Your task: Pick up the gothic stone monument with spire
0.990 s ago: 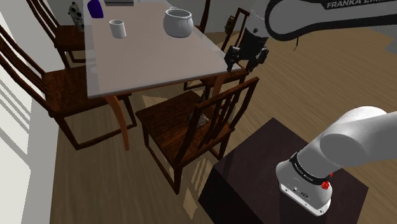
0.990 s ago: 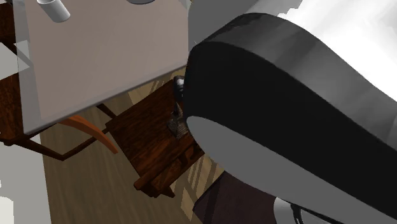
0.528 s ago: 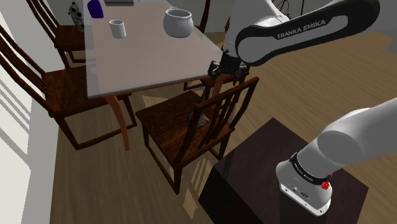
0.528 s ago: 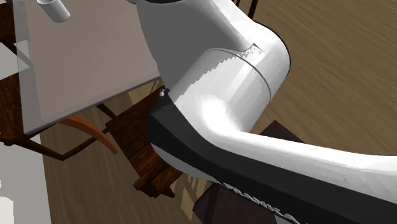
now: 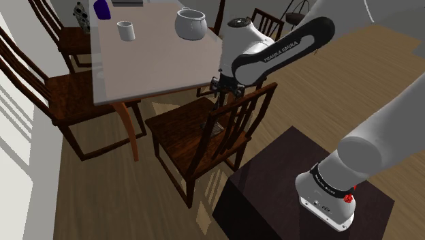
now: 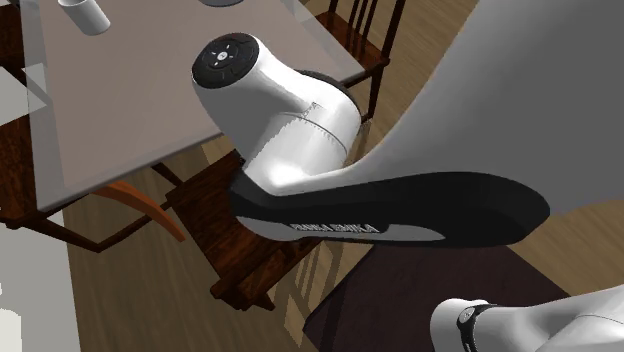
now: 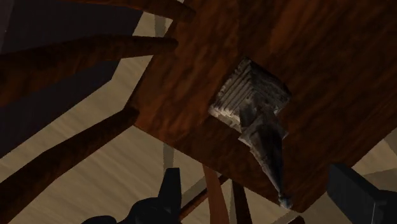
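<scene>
The monument [image 7: 251, 105] is a small grey stone piece with a stepped base and a thin spire, standing on a dark wooden chair seat [image 7: 299, 57]. In the wrist view its spire points back toward my gripper [image 7: 261, 194]. Both black fingers stand wide apart on either side of the spire tip without touching it. In the shoulder view the gripper [image 5: 222, 92] hangs just above the monument [image 5: 218, 127], whose base shows between the chair's back slats. In the second exterior view my arm [image 6: 300, 120] covers the monument.
The chair [image 5: 184, 129] stands by a grey table [image 5: 156, 61] that carries a white pot [image 5: 190, 24] and a white cup [image 5: 125, 31]. The chair back [image 5: 245, 112] rises close beside the gripper. More wooden chairs surround the table. The dark stand [image 5: 286, 177] is at the lower right.
The arm has swung toward the shoulder view's left and lowered, bringing the gripper from beside the table's corner to just over the chair seat. The fingers stayed open.
</scene>
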Robot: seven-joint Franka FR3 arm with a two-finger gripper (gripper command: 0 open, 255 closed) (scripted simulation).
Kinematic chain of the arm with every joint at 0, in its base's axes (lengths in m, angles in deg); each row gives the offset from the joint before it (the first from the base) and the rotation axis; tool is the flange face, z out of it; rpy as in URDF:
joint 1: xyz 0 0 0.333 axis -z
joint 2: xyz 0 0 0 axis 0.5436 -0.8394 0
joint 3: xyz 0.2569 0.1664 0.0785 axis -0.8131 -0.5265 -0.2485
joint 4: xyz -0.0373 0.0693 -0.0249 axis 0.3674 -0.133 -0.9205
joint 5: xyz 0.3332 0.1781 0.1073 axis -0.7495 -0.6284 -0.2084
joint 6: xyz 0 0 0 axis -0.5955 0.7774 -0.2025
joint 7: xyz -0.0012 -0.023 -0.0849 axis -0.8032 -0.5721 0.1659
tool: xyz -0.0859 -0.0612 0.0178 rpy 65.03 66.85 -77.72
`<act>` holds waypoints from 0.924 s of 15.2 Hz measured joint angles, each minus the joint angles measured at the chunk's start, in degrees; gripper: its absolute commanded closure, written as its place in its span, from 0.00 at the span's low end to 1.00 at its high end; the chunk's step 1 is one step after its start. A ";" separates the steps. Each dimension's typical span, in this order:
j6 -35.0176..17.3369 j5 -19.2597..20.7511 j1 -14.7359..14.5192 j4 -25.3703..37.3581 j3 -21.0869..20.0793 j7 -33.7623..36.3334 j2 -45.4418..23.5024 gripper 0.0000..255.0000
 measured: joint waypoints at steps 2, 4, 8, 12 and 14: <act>-0.91 4.71 -0.40 2.99 0.61 7.19 -5.75 0.00; -1.73 8.53 -1.54 5.33 1.89 13.78 -10.58 0.00; -1.93 13.97 -4.72 12.47 5.75 24.52 -20.65 0.00; -2.29 16.38 -7.19 18.76 9.29 31.14 -28.74 0.00; -2.94 17.16 -7.85 19.85 10.09 32.35 -30.68 0.00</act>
